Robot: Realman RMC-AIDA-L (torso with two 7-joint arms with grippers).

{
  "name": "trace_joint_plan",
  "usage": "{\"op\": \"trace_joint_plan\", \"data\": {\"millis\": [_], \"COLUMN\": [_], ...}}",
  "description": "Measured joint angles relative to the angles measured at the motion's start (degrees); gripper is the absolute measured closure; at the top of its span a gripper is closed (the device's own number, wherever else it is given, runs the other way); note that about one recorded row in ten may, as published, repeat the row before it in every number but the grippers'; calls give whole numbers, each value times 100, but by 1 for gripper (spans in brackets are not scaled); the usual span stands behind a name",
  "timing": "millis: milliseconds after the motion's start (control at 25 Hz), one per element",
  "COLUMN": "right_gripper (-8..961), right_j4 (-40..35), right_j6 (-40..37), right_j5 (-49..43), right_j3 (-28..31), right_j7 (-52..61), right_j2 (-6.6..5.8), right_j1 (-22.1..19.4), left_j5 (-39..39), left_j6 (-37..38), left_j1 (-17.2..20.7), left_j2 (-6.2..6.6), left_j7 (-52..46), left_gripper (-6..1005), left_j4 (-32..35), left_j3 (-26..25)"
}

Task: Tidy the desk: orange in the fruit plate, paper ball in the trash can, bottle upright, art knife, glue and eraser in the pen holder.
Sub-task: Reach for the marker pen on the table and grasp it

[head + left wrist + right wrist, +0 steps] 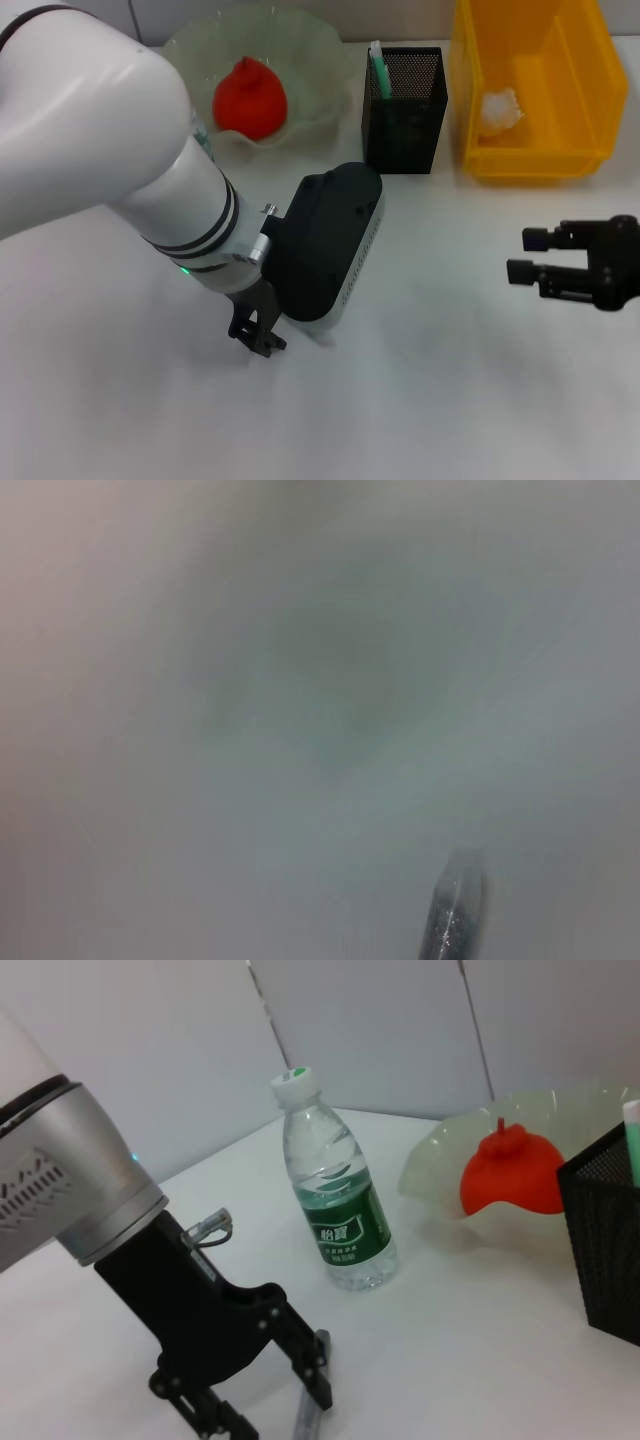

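The orange (pixel 250 97) lies in the pale fruit plate (pixel 320 45). The paper ball (pixel 500 110) lies in the yellow bin (pixel 590 90). The black mesh pen holder (pixel 403 110) holds a green and white stick (pixel 378 65). The bottle (pixel 335 1185) stands upright; in the head view my left arm hides it. My left gripper (pixel 258 338) points down at the table, open, in the right wrist view (pixel 275 1415) beside a thin grey tool (pixel 307 1420) lying flat. My right gripper (pixel 525 255) is open and empty at the right.
The left arm's large white and black body (pixel 330 240) hangs over the middle of the table. The plate, pen holder and bin stand in a row along the back. The left wrist view is blurred, with one grey tip (pixel 455 910).
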Motion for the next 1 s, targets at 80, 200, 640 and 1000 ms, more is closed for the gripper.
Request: {"op": "trace_joint_plan", "data": {"millis": [80,200,640,1000], "right_gripper": [341,340,337,334], "right_j4": [-4,-7,-1,12], "right_j6": [-78,-160,-313,-261], "right_j5": [-92,-260,-353,-353], "right_j3": [-19,-24,-24,20], "right_j7": [-108,-282,-661,-637], "right_j2": [-6,2,12,12], "right_j1": [0,-2,-179,-166], "left_j5": [0,2,69,139], "left_j6": [0,11,57,44], "left_j1": [-12,-29,-113,-182], "left_j2": [0,0,0,0], "left_j7": [-6,-15,-196,-291], "left_gripper": [322,328,363,391], "left_j4": [-1,-3,10,-10], "left_j3": [3,4,36,137]}}
